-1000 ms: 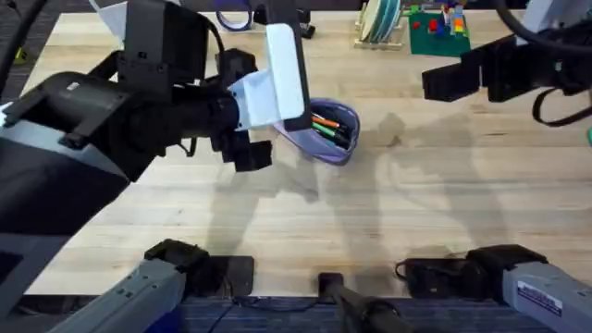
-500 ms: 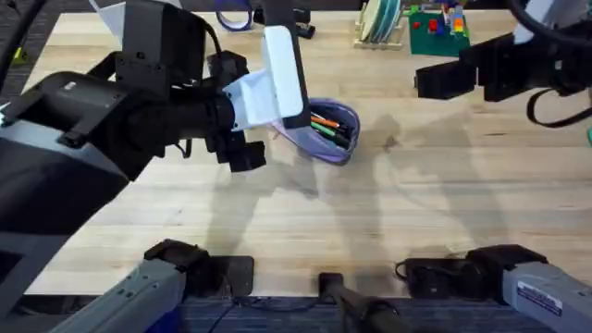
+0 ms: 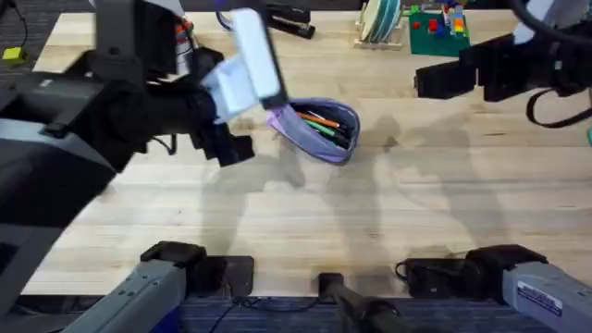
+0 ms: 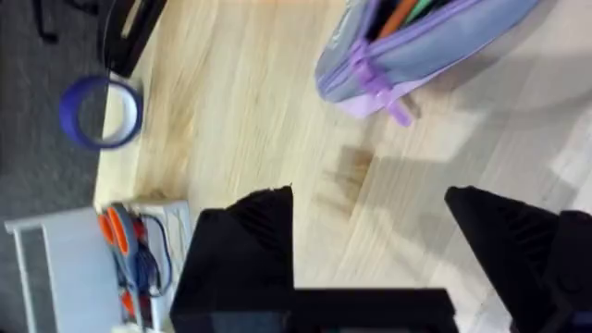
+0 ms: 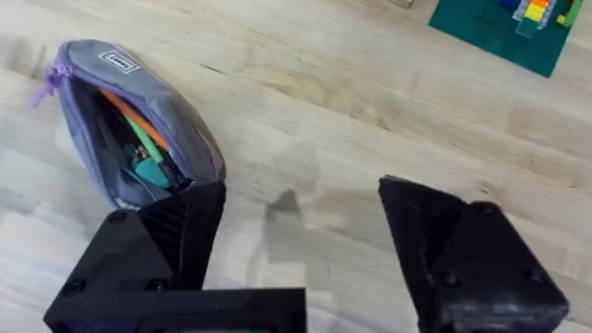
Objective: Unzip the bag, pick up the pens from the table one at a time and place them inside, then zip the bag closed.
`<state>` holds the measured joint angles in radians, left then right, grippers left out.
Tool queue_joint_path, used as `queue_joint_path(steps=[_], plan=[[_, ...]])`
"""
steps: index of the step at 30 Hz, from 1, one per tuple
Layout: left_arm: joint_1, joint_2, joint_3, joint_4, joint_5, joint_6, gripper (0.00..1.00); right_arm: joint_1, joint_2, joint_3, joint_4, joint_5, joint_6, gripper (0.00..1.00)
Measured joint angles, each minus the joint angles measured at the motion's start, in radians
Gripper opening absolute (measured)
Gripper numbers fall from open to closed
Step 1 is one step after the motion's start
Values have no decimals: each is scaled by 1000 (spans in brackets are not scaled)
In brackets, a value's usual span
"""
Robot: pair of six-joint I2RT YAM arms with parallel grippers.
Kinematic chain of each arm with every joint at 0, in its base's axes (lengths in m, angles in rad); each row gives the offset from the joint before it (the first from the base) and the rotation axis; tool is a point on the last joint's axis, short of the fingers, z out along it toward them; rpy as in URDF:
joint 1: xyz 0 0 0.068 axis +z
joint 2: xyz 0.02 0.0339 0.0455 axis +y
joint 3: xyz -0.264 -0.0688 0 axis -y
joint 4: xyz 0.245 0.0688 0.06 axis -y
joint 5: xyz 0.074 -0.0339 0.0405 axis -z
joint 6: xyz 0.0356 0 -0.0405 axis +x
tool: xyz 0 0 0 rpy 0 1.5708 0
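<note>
Toward the far edge of the table (image 3: 370,213), a little left of its middle, the bag (image 3: 319,129) is lying on its side with its zipper open and several pens (image 3: 324,123), one orange and one green among them, resting inside. Judging by its slack, gaping mouth, the lavender fabric is soft and light and is likely to shift or fold when the zipper is pulled, so one end probably needs pinning while the small purple zipper pull (image 4: 393,104) at the other is being drawn along. That tab is thin and could slip from a loose pinch. A white label is showing on the pouch's grey-purple side near the pull end. Left gripper (image 4: 370,250) is hanging above bare wood just beside the pull end, jaws spread and gripping nothing. Right gripper (image 5: 301,245) is hovering over the table toward the far right corner, well apart from the pouch, likewise spread and empty
</note>
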<state>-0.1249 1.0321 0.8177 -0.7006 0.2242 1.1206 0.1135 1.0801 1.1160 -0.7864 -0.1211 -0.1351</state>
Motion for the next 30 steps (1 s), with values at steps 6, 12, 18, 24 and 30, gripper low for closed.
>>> queue_joint_path(steps=[6, 12, 18, 24, 30], plan=[[249, 0, 0, -25, 261, 116, 993, 0, 0, 0, 0, -3, 183, 995], [399, 0, 0, -67, 418, 237, 993, 0, 0, 0, 0, -52, 301, 996], [531, 28, 0, -112, 560, 340, 993, 40, 0, 0, 0, -86, 361, 996], [596, 116, 0, -153, 662, 432, 993, 123, 0, 0, 16, -94, 431, 995], [597, 187, 0, -164, 694, 489, 994, 224, 0, 0, 25, -91, 525, 996]])
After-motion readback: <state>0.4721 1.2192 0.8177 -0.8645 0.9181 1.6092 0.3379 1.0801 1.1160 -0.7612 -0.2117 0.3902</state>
